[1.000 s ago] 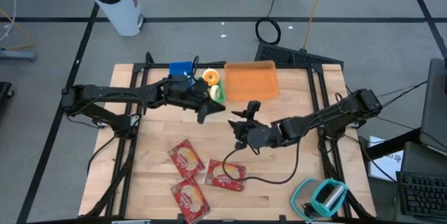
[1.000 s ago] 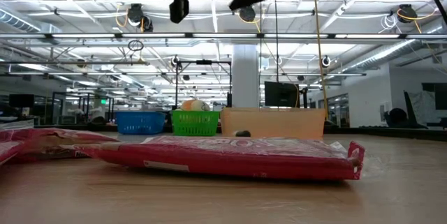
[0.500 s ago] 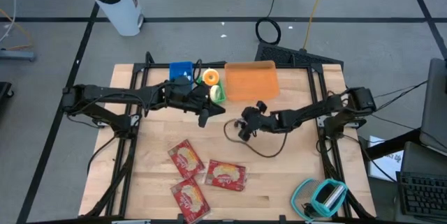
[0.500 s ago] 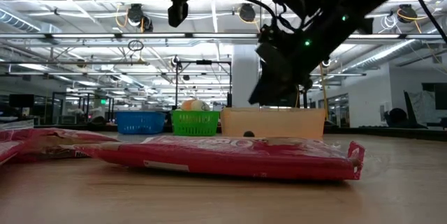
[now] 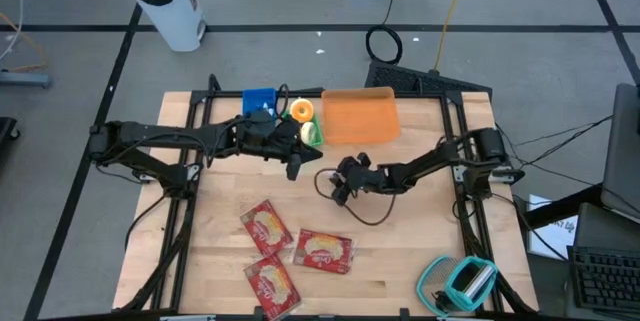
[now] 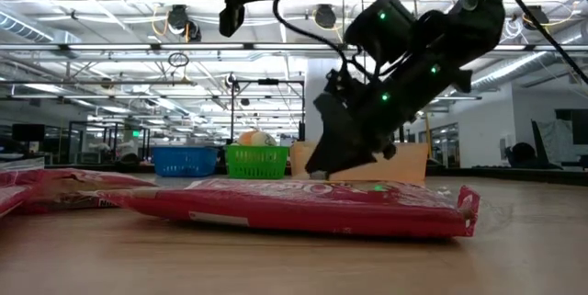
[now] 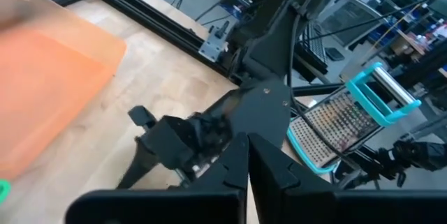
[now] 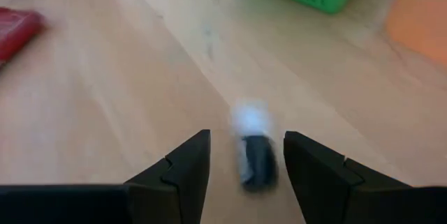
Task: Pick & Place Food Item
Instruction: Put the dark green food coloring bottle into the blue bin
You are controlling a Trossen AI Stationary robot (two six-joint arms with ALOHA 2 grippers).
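Meanwhile the right arm has come down over mid-table, its right gripper now low over the wood with fingers spread around a small dark, white-tipped object, not yet pinched. Three red food packets lie untouched at the near edge. The left gripper, fingers pressed together, hovers near the green basket and orange tray.

red snack packs, an orange tray (green basket beside).
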